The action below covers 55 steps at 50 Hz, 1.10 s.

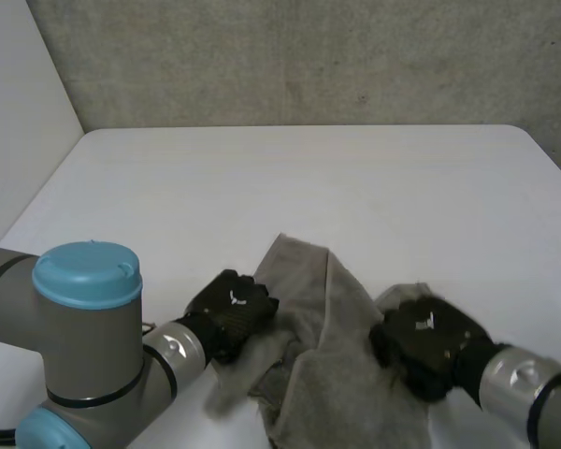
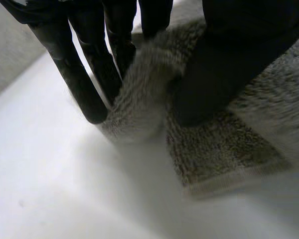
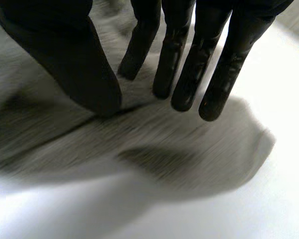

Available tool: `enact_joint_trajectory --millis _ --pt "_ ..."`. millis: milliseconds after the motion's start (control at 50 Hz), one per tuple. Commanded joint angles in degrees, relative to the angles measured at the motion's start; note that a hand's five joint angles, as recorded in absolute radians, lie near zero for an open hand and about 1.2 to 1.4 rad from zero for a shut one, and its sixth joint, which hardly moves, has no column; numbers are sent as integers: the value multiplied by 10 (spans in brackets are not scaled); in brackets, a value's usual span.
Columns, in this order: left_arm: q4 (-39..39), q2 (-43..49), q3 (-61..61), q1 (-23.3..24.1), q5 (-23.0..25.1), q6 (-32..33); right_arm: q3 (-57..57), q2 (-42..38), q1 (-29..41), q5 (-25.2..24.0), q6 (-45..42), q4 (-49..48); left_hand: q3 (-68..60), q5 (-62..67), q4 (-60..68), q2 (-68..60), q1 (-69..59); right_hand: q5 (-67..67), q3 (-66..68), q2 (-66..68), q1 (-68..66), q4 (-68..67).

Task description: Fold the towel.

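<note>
Left wrist view: the left hand (image 2: 229, 59) pinches a raised ridge of the towel (image 2: 139, 99) between thumb and fingers at its left edge, and the right hand (image 3: 65, 59) nips the cloth's right part the same way. The towel lies crumpled at the near middle of the white table (image 1: 355, 178) with no neat fold laid, so the folding appears wholly ahead. Bare tabletop far, left and right leaves ample room to spread it.

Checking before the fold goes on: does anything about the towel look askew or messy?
Yes. The towel is bunched and twisted, not flat, at the robot's side of the table. The left hand pinches a raised fold at its left edge; the right hand pinches its right side.
</note>
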<state>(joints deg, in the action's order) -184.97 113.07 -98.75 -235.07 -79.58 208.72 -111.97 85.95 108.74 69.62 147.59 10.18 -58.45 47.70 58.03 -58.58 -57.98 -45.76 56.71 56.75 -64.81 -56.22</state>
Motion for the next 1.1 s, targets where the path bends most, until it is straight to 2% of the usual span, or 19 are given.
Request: enact_joint_trajectory --millis 20,60,80,100,120,140,200,280,320,340,360,380,400,420,480,560,660,860,1100 --pt "-96 -41 44 0 -24 -11 98 -9 1 7 91 -152 -215 223 220 -214 -220 -242 233 232 -152 -238" --pt "-147 -81 73 -1 -57 -37 121 -11 1 8 114 -191 -215 223 220 -214 -220 -242 233 232 -152 -238" --pt "-147 -81 73 -1 -58 -38 137 -12 5 10 138 -238 -215 223 220 -214 -220 -242 233 232 -152 -238" --pt "-170 -98 87 -2 -78 -58 150 -13 8 15 163 -293 -215 223 220 -214 -220 -242 233 232 -152 -238" --pt "-184 -113 96 -4 -99 -80 150 -13 8 15 163 -293 -215 223 220 -214 -220 -242 233 232 -152 -238" --pt "-184 -113 96 -4 -99 -81 160 -15 8 28 184 -348 -215 223 220 -214 -220 -242 233 232 -152 -238" --pt "-192 -137 98 -4 -128 -117 182 -32 8 46 211 -401 -215 223 220 -214 -220 -242 233 232 -152 -238" --pt "-162 -169 43 -7 -135 -121 216 -67 8 53 213 -343 -215 223 220 -214 -220 -242 233 232 -152 -238" --pt "-152 -180 14 -10 -134 -118 249 -99 8 53 211 -217 -215 223 220 -214 -220 -240 230 230 -149 -235" --pt "-145 -188 -15 -17 -135 -113 249 -99 8 53 211 -216 -215 223 220 -214 -220 -240 230 230 -149 -235" --pt "-145 -188 -15 -17 -135 -113 257 -111 9 53 206 -159 -215 223 220 -214 -220 -83 74 73 7 -79" --pt "-145 -192 -45 -29 -134 -106 257 -111 9 53 206 -158 -215 223 220 -214 -220 -81 72 72 9 -77" --pt "-144 -192 -45 -29 -134 -106 261 -119 10 52 195 -97 -215 223 220 -214 -220 88 -98 -98 179 93" --pt "-144 -194 -69 -48 -134 -95 257 -122 11 52 185 -53 -215 223 220 -214 -220 182 -191 -192 272 186" --pt "-146 -197 -106 -88 -133 -65 231 -121 15 46 181 -16 -215 223 220 -214 -220 214 -224 -224 305 219" --pt "-153 -196 -129 -128 -126 -31 194 -119 31 44 182 -23 -215 223 220 -214 -220 245 -254 -255 335 249" --pt "-158 -194 -130 -150 -111 -31 160 -116 82 44 183 -54 -215 223 220 -214 -220 297 -307 -307 387 302" --pt "-170 -189 -129 -165 -108 -31 152 -174 176 53 220 -173 -215 223 220 -214 -220 324 -333 -334 414 328" --pt "-171 -189 -133 -180 -108 -31 167 -234 216 68 222 -247 -215 223 220 -214 -220 309 -318 -319 399 313"
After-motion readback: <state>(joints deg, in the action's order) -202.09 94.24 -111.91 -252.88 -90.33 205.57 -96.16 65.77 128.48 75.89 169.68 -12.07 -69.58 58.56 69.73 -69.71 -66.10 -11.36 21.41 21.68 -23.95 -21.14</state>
